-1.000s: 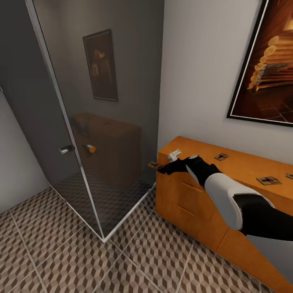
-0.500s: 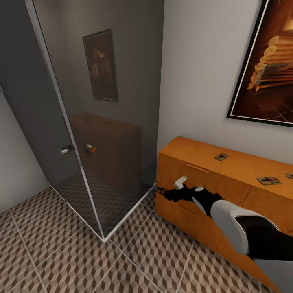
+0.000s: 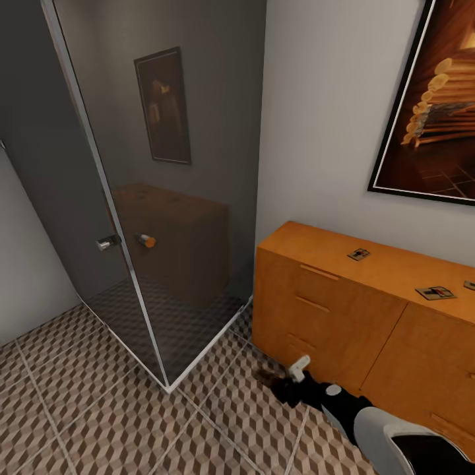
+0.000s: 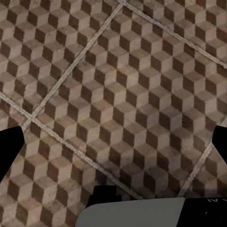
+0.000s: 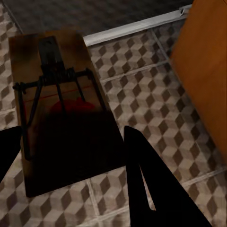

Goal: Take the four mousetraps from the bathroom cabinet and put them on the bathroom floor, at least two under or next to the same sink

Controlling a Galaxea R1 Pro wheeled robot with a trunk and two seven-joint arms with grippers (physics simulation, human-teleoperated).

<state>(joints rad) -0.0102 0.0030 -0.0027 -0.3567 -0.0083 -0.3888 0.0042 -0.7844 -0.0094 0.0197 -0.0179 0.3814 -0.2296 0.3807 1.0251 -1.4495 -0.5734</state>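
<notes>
Floor (image 3: 99,409) tiles stretch wide and open left of the right arm, bounded by the glass shower (image 3: 165,198) edge. Cabinet (image 3: 343,310) stands against the wall, its front close beside the right gripper (image 3: 277,381), which is down near the tiles at the cabinet's base, fingers pinching a mousetrap (image 5: 61,109). Two more traps (image 3: 358,253) (image 3: 435,292) lie on the cabinet top, apart, and a third just shows at the picture's edge (image 3: 470,285). Left gripper (image 4: 113,142) hangs spread over bare tiles.
</notes>
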